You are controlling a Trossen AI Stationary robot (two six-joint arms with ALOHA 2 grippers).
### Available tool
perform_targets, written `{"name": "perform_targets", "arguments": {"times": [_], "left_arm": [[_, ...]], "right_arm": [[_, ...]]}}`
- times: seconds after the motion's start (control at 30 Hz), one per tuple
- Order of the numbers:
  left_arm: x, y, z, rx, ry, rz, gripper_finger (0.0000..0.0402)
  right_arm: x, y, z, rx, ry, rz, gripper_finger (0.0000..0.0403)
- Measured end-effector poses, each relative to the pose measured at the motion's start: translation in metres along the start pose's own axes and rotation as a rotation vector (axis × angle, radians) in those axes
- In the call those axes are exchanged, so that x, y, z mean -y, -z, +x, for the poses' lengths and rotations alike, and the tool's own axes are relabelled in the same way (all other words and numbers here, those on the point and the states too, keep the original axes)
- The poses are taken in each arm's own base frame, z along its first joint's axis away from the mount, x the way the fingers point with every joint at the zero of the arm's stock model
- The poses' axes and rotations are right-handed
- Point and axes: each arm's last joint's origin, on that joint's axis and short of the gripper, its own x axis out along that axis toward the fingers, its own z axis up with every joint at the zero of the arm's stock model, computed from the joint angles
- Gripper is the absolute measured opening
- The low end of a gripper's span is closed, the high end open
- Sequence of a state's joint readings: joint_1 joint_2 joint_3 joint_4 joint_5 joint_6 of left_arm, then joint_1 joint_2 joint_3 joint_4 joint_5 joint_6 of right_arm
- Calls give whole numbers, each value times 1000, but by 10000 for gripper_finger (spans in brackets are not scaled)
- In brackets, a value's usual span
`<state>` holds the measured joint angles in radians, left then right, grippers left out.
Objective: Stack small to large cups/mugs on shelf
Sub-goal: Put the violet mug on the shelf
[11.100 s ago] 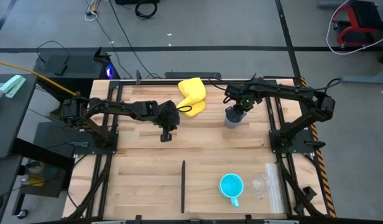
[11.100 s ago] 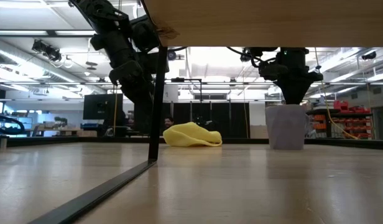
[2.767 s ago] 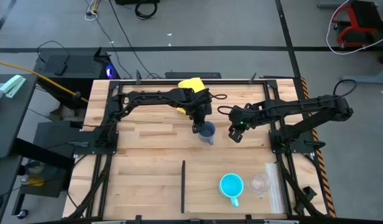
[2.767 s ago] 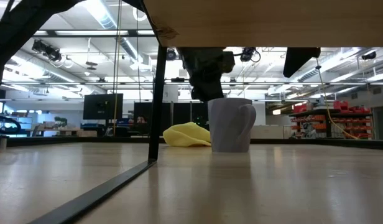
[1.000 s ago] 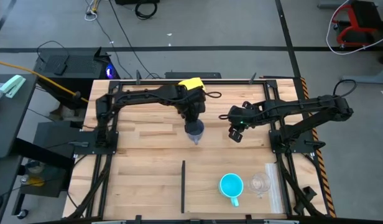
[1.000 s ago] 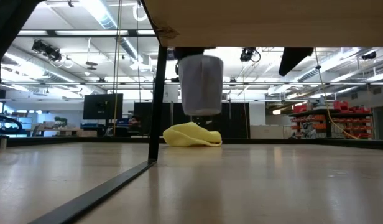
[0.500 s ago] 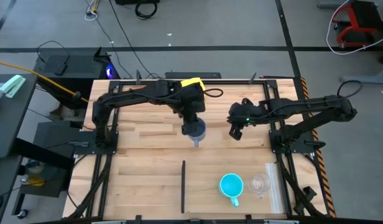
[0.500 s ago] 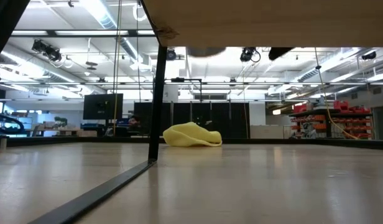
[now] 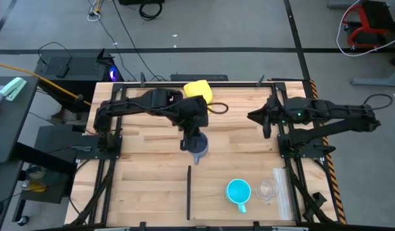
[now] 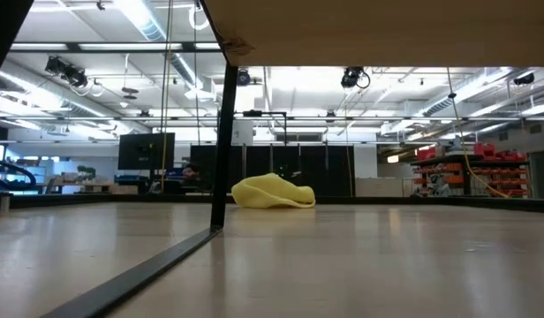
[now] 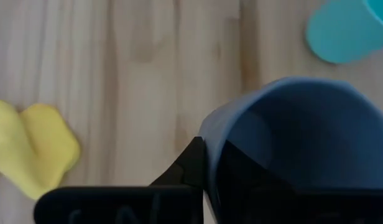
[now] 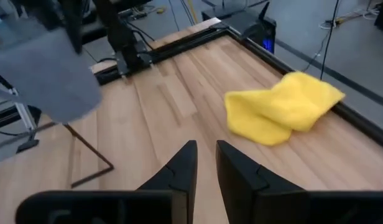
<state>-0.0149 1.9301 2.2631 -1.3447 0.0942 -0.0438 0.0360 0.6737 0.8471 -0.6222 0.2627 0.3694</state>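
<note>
My left gripper (image 9: 191, 138) is shut on the grey-blue mug (image 9: 198, 147) above the table's middle. The mug also fills the left wrist view (image 11: 291, 143) and shows far off in the right wrist view (image 12: 51, 68). The cyan mug (image 9: 238, 191) stands on its base near the near-right corner, with the clear cup (image 9: 268, 188) just to its right. My right gripper (image 9: 265, 119) waits by the right edge, its fingers almost together (image 12: 205, 162) and holding nothing. Neither gripper nor the grey-blue mug shows in the low view. My left gripper holds the grey-blue mug by its rim wall (image 11: 207, 140), coming from above and pointing down. One dark finger (image 11: 190, 168) lies on the outside of the wall. The inside is in shadow, and the other finger shows dark against the inner wall. The mug is lifted clear and upright, mouth up.
A yellow cloth (image 9: 198, 90) lies at the far edge (image 10: 272, 192). The shelf's wooden board (image 10: 343, 31) spans the top of the low view, on a thin dark upright (image 10: 221, 150), which also shows from above (image 9: 188, 192). Bare wood lies left of that upright.
My left gripper has carried the grey-blue mug upward, out of the top of the low view, and then a little toward the table's near edge. My right gripper has drawn back toward the right edge and turned.
</note>
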Motion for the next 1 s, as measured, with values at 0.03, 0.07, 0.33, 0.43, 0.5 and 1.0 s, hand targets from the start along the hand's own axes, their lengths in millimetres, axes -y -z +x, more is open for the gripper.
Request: {"name": "perform_targets", "arguments": {"times": [0.03,0.07,0.33,0.43,0.5,1.0], "left_arm": [[4,0,0,-1,7,9,27],[7,0,0,-3,18,16,27],[31,-3,2,45,122,36,27],[39,-5,1,70,172,39,27],[43,-7,1,86,188,40,27],[92,-10,39,72,259,122,27]], "right_arm": [[3,7,0,3,-2,6,68],[6,14,-1,3,-3,18,67],[19,48,-1,-21,-7,100,67],[20,51,-5,-3,-17,107,66],[21,50,-9,22,-29,110,66],[23,50,-14,43,-37,94,65]]}}
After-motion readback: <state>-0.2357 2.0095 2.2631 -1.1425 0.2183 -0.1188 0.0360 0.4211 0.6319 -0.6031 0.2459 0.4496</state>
